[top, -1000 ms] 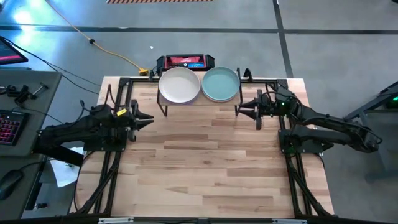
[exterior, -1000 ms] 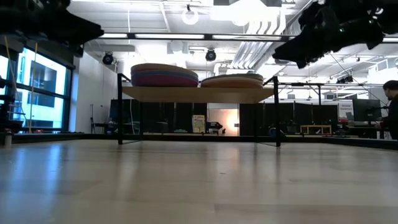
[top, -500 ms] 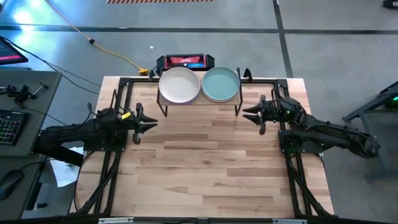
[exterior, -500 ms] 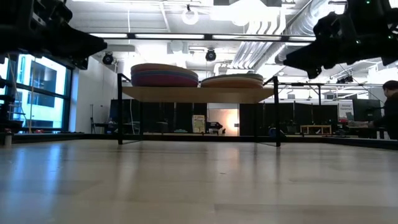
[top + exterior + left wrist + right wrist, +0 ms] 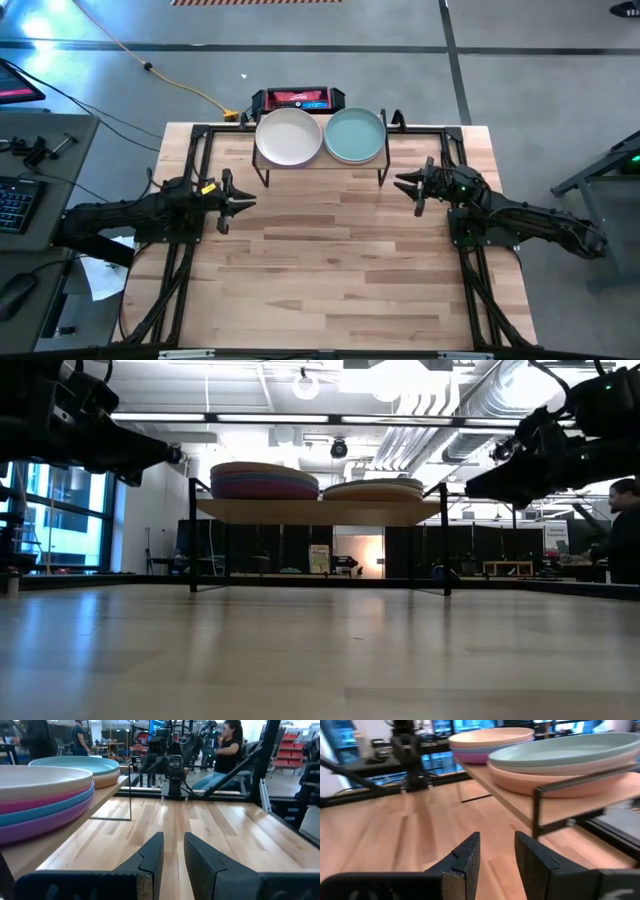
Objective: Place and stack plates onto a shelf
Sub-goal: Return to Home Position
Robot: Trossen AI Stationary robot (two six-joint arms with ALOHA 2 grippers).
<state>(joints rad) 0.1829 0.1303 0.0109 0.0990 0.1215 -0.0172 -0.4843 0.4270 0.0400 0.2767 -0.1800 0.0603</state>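
Observation:
The shelf [image 5: 320, 166], a light-wood board on thin black legs, stands at the table's far edge. Two stacks of plates rest on it: the left stack [image 5: 289, 136] has a cream plate on top, with pink, blue and purple below [image 5: 40, 802]; the right stack [image 5: 355, 135] has a teal plate over peach ones [image 5: 560, 762]. My left gripper [image 5: 240, 200] hovers open above the table, near-left of the shelf, holding nothing. My right gripper [image 5: 405, 184] hovers open near-right of the shelf, also holding nothing.
A red-and-black device [image 5: 297, 99] sits behind the shelf. Black frame rails [image 5: 180, 230] run along the table's left and right sides. Bare wooden tabletop [image 5: 330, 270] spreads in front of the shelf. People show in the room beyond [image 5: 227, 740].
Both arms have drawn back from the shelf toward the table's near edge and sunk lower. The left gripper moved slightly toward the table's middle, the right toward the table's right side. The plate stacks stayed still.

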